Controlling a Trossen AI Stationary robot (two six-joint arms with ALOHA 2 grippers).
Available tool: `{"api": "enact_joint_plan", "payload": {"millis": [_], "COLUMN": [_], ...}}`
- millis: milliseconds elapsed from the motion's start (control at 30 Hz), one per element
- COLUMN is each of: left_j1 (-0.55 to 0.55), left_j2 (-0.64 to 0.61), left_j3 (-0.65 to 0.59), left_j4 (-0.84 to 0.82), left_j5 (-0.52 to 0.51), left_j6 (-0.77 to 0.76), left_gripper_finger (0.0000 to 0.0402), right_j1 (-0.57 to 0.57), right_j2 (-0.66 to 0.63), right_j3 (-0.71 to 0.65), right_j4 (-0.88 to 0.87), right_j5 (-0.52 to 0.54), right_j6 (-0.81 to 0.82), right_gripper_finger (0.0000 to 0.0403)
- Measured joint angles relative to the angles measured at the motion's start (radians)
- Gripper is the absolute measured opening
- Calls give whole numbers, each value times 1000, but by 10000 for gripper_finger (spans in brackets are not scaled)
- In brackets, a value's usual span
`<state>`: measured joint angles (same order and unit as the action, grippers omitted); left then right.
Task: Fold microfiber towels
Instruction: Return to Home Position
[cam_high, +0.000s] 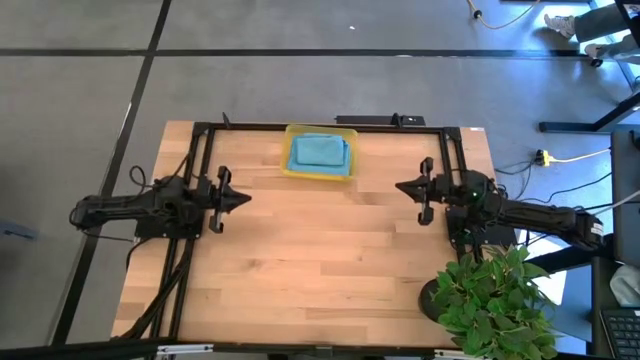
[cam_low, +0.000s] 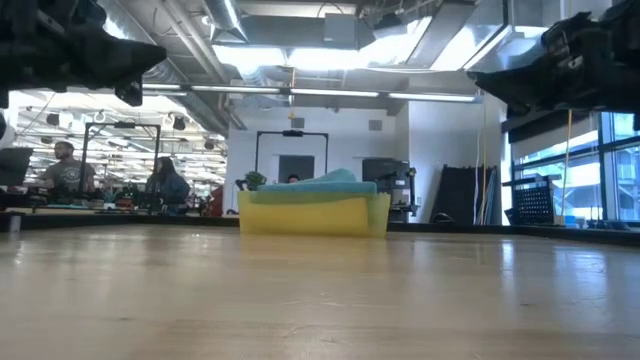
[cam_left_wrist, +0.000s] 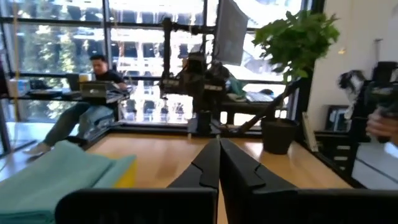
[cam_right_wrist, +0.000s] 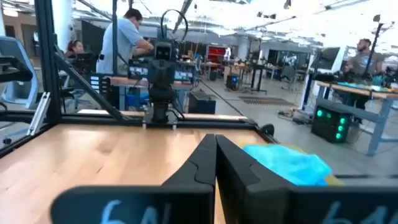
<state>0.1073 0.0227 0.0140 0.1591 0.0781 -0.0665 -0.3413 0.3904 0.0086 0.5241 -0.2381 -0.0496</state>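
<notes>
Up at twelve o'clock on the bench (cam_high: 320, 265), a folded teal-blue towel (cam_high: 318, 150) tops the yellow tray (cam_high: 318, 176), perhaps over others. The left pincer (cam_high: 246, 198) hangs at the bench's nine o'clock and the right pincer (cam_high: 399, 186) at three, both closed and empty.

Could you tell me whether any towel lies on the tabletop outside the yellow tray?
No, the high view shows only a blue towel, lying inside the yellow tray.

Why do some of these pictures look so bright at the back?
Low view: ceiling lights glare white above the tray, and the table shows a sheen. Left wrist view: daylight pours through the windows behind the plant. High view: the table is evenly lit, no glare.
</notes>
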Motion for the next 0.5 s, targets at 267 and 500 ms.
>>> {"api": "enact_joint_plan", "payload": {"millis": [267, 500], "left_j1": [-88, -242], "left_j2": [-21, -20], "left_j3": [33, 22], "left_j4": [-129, -192], "left_j5": [-126, -317], "left_j6": [16, 43], "left_gripper_finger": [0, 0], "right_j1": [105, 269], "right_j2": [-187, -289], "right_j3": [0, 1], "right_j4": [-281, -347], "right_j5": [257, 437], "right_j6": [-8, -69], "right_gripper_finger": [6, 4]}}
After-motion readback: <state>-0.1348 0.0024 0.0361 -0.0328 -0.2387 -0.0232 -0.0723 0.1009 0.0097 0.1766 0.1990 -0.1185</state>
